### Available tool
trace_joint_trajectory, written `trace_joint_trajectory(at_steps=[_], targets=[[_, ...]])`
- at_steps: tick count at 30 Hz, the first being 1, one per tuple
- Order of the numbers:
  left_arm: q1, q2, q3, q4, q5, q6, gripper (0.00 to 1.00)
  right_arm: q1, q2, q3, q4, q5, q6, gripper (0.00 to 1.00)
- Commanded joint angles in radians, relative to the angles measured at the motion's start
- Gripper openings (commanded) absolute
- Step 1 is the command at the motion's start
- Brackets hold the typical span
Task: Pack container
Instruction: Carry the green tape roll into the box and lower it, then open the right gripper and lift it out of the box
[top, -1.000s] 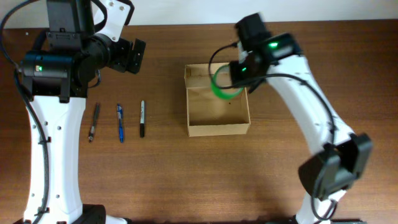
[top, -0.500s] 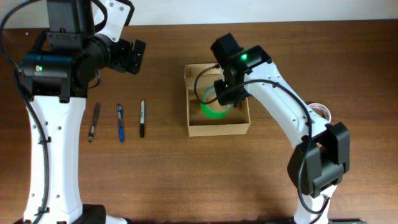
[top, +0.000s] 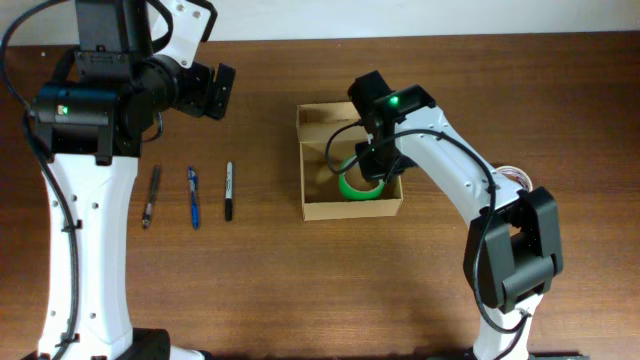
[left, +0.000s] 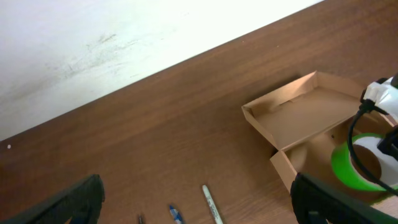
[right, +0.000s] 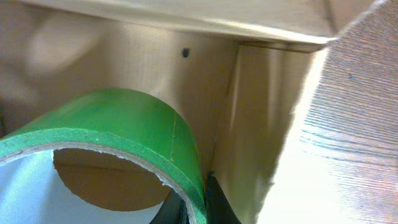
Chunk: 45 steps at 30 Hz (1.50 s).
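Cardboard container (top: 350, 208) looks light, crushable; grip side walls. Right fingers (right: 214, 205) clamped on green tape roll (top: 352, 188) inside, 4 o'clock corner; left fingers (left: 323, 199) wide, empty.

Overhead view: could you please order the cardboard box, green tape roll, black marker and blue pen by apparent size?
1. cardboard box, largest.
2. green tape roll, partly hidden.
3. black marker and blue pen: far slimmer, too alike to rank.
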<state>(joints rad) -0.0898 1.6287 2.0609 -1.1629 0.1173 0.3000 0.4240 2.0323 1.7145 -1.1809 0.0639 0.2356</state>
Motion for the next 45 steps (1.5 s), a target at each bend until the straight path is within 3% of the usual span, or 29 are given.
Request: trace_joint_trajectory(at_steps=[1, 5, 7, 9, 12, 17, 24, 27, 31, 36, 40, 45], targets=[[-0.002, -0.019, 0.013, -0.002, 0.018, 0.016, 0.97, -0.012, -0.005, 0.000, -0.002, 0.019, 0.008, 0.04], [-0.002, -0.019, 0.013, -0.002, 0.018, 0.016, 0.97, -0.012, -0.005, 0.000, -0.001, 0.019, 0.008, 0.06], [-0.002, -0.019, 0.013, -0.001, 0.018, 0.016, 0.98, -0.012, -0.005, 0.000, -0.001, 0.019, 0.008, 0.22], [-0.002, -0.019, 0.013, -0.001, 0.018, 0.016, 1.00, -0.012, -0.005, 0.000, -0.001, 0.019, 0.008, 0.31], [-0.002, -0.019, 0.013, -0.001, 0.018, 0.016, 1.00, -0.012, -0.005, 0.000, -0.001, 0.018, 0.008, 0.37], [-0.002, -0.019, 0.013, 0.000, 0.018, 0.017, 1.00, -0.012, -0.013, 0.037, -0.015, 0.015, 0.008, 0.38], [-0.002, -0.019, 0.013, 0.003, 0.018, 0.025, 1.00, -0.014, -0.074, 0.484, -0.153, 0.040, -0.016, 0.38], [-0.002, -0.019, 0.013, -0.002, 0.017, 0.025, 1.00, -0.040, -0.074, 0.692, -0.241, 0.157, -0.026, 0.37], [-0.001, -0.019, 0.013, -0.001, 0.017, 0.031, 1.00, -0.158, -0.074, 0.814, -0.364, 0.264, -0.018, 0.37], [-0.001, -0.019, 0.013, 0.001, 0.016, 0.031, 0.99, -0.437, -0.074, 0.832, -0.515, 0.256, 0.013, 0.40], [-0.001, -0.019, 0.013, 0.000, -0.005, 0.040, 0.99, -0.654, -0.077, 0.802, -0.518, 0.082, -0.003, 0.41], [-0.001, -0.019, 0.013, -0.011, -0.038, 0.056, 0.99, -0.792, -0.082, 0.698, -0.518, 0.003, -0.012, 0.45]])
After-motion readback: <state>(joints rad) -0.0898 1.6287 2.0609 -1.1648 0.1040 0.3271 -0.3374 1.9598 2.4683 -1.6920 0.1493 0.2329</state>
